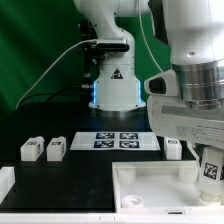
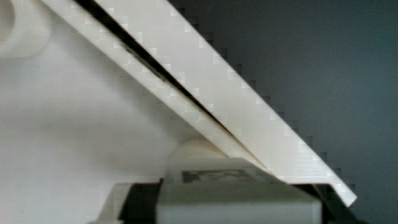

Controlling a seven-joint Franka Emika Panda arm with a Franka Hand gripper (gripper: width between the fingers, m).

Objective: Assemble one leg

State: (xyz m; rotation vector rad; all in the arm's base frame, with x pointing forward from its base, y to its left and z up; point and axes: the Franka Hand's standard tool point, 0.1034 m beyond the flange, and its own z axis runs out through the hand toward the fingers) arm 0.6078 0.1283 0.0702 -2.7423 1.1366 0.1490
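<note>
My gripper [image 1: 206,158] is at the exterior view's right, shut on a small white leg [image 1: 211,169] with a dark tag, held at the front right corner of the large white tabletop [image 1: 150,186]. In the wrist view the leg [image 2: 224,186] sits between my dark fingers [image 2: 157,203], with my gripper [image 2: 224,204] close above the tabletop's raised rim [image 2: 205,85], which runs diagonally. The tabletop's flat inside [image 2: 80,130] fills one side, with a round socket [image 2: 18,32] at a corner. Whether the leg touches the tabletop is hidden.
Two more legs [image 1: 31,150] [image 1: 55,149] lie on the black table at the exterior view's left, and another leg [image 1: 173,149] lies right of the marker board [image 1: 115,140]. The robot's base [image 1: 115,85] is behind it. A white strip [image 1: 8,180] lies at the front left.
</note>
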